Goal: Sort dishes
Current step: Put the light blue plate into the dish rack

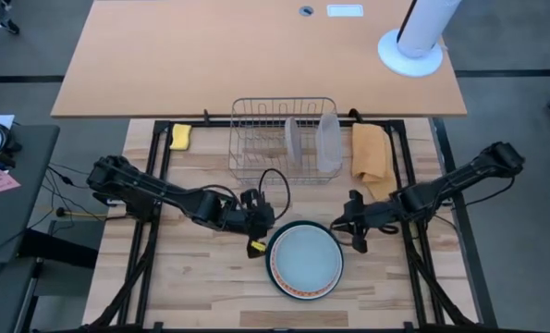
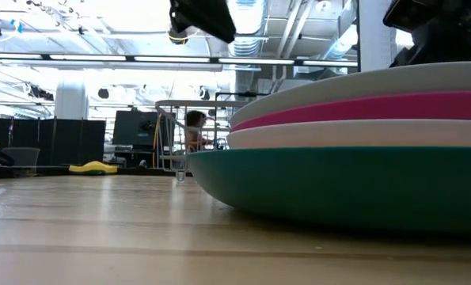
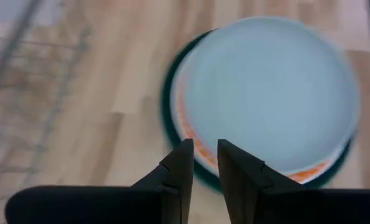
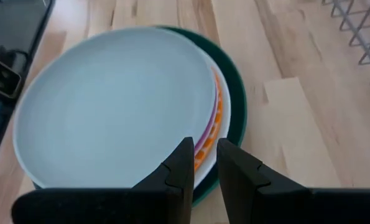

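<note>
A wire dish rack (image 1: pixel 284 139) sits at twelve o'clock on the wooden table (image 1: pixel 201 277), yellow sponge (image 1: pixel 180 136) at eleven, tan cloth (image 1: pixel 372 153) (crumpled) at one.

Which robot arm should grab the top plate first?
Probably either; slightly the right. The right pincer and left pincer both flank the plate stack, but the pale grey plate overhangs toward the right pincer, an easier edge.
</note>
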